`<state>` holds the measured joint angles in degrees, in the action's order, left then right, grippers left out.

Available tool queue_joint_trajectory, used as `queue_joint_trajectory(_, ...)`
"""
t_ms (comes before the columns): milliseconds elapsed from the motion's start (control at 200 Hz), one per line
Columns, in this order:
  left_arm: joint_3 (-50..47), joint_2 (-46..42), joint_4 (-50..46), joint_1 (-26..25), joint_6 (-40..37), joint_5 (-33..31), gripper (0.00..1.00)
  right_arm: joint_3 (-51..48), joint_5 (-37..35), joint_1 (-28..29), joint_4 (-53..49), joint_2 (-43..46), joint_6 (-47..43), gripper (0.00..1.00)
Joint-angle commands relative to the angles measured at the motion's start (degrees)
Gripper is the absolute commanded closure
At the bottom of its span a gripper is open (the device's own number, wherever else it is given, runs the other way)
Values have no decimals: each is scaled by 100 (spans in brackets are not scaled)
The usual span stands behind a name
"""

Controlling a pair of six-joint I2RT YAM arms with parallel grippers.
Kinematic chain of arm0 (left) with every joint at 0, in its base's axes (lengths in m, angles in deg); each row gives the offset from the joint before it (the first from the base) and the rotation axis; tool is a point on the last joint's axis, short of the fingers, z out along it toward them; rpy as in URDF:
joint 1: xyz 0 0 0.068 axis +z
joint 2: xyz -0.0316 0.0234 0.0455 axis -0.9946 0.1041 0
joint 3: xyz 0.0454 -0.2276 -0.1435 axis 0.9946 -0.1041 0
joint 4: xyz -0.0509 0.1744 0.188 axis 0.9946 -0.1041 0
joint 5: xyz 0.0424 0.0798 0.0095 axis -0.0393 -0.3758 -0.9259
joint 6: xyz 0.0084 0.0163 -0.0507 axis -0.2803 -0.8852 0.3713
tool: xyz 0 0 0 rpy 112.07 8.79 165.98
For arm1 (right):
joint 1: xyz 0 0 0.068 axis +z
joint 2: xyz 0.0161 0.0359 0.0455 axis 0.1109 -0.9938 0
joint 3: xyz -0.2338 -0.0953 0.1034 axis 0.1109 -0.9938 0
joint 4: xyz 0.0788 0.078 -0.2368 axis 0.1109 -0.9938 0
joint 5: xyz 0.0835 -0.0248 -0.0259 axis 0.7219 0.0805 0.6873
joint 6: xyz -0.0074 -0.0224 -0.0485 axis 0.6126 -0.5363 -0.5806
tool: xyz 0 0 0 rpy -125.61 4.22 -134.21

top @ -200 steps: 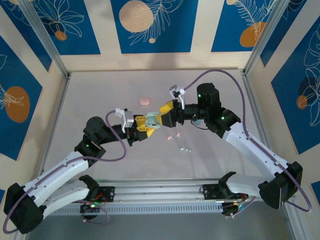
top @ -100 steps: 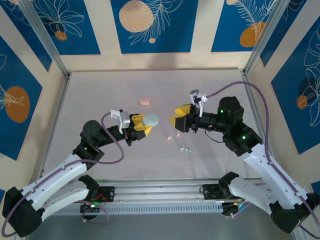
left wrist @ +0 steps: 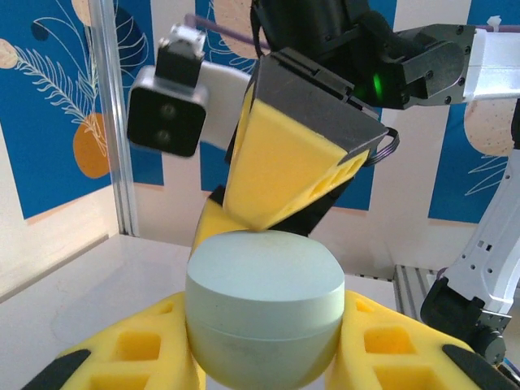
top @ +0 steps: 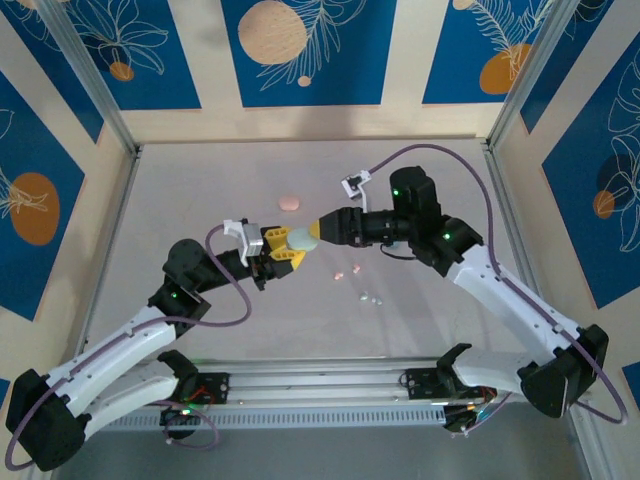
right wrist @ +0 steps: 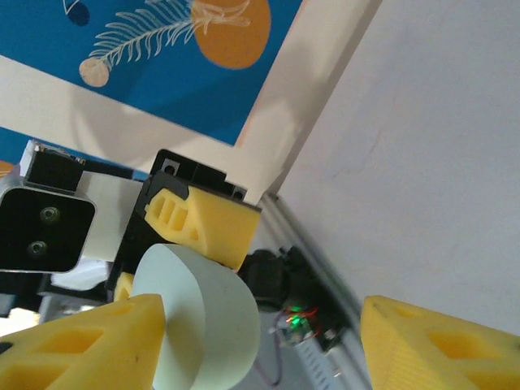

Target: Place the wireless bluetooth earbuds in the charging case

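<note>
My left gripper (top: 288, 246) is shut on a pale mint round charging case (top: 303, 238), held above the table with its lid closed. In the left wrist view the case (left wrist: 264, 301) sits squeezed between my yellow fingers (left wrist: 130, 349). My right gripper (top: 322, 229) is open, and one of its yellow fingers (left wrist: 292, 162) rests on the case's lid. In the right wrist view the case (right wrist: 215, 321) lies beside my right gripper's lower-left finger (right wrist: 81, 341), with the other finger (right wrist: 439, 349) far apart. Two pink earbuds (top: 347, 270) and paler ones (top: 370, 297) lie on the table.
A pink case (top: 290, 202) lies on the table behind both grippers. Aluminium frame posts (top: 105, 100) and patterned walls close in the table. The left arm's wrist camera (right wrist: 45, 227) faces the right gripper.
My right arm swung away to the right, then came back left so its finger meets the case lid. The left gripper kept hold of the mint case and barely moved.
</note>
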<state>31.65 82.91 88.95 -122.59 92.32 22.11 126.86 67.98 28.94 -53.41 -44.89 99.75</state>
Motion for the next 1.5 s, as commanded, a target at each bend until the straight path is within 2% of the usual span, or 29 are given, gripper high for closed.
queue_joint_trajectory(0,198,-37,165,-72,-264,-88,78,108,684,54,352,-175,1016,37)
queue_joint_trajectory(115,225,-38,125,-71,-337,-89,77,55,901,108,575,-270,1216,44)
queue_joint_trajectory(265,249,-7,82,-72,-358,-49,75,-251,1271,125,1534,-396,1891,54)
queue_joint_trajectory(405,246,-16,65,-72,-340,-143,75,-299,1272,119,1542,-372,1918,62)
queue_joint_trajectory(545,242,-37,38,-68,-318,-192,75,-389,1331,116,1664,-300,1948,55)
queue_joint_trajectory(665,243,-16,53,-72,-272,-190,75,-475,1364,110,1737,-275,1980,55)
queue_joint_trajectory(780,232,-33,42,-71,-252,-208,75,-496,1345,82,1746,-265,1977,72)
queue_joint_trajectory(880,223,-22,63,-72,-214,-235,70,-539,1257,42,1812,-217,2016,83)
queue_joint_trajectory(1151,242,166,326,-72,77,-160,53,-914,1193,29,2939,-192,2774,88)
queue_joint_trajectory(1496,261,230,369,-72,102,-175,49,-964,1122,64,3139,-222,2937,89)
